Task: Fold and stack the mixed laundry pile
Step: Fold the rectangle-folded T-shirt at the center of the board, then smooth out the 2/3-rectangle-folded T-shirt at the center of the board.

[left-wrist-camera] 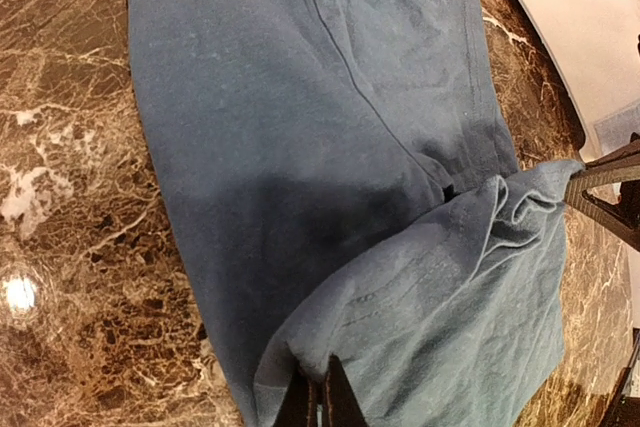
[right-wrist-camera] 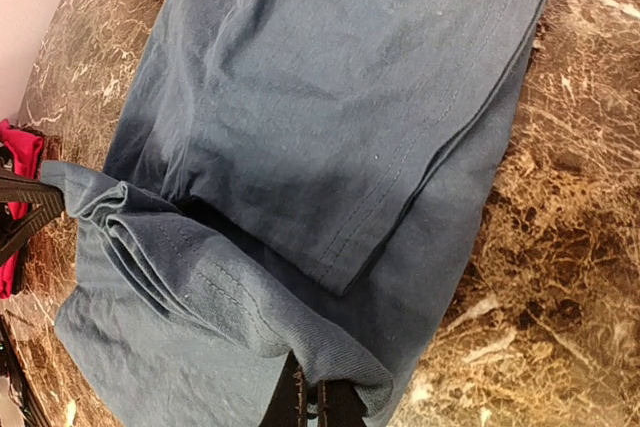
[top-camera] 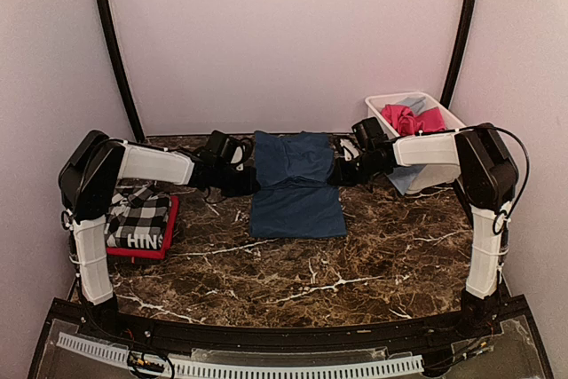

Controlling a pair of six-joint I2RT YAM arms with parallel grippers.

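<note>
Both jaws pinched shut on navy tee (top-camera: 297,206) folded-over edge (clear in wrist views); top view shows checked piece (top-camera: 138,215), tub (top-camera: 395,96).

1. The right gripper (right-wrist-camera: 310,399) shows at the bottom edge, its jaws closed on the ribbed hem of a navy blue tee (right-wrist-camera: 340,117)
2. The pinched hem is raised and doubled over the flat part of the tee, bunched into soft ridges toward the left
3. At the left edge, the left gripper (right-wrist-camera: 28,209) pinches the other corner of that raised fold
4. The tee lies on a brown marble table (right-wrist-camera: 570,247), which is bare along the right side
5. Some red cloth (right-wrist-camera: 15,162) peeks in at the left border, beside the left gripper
</note>
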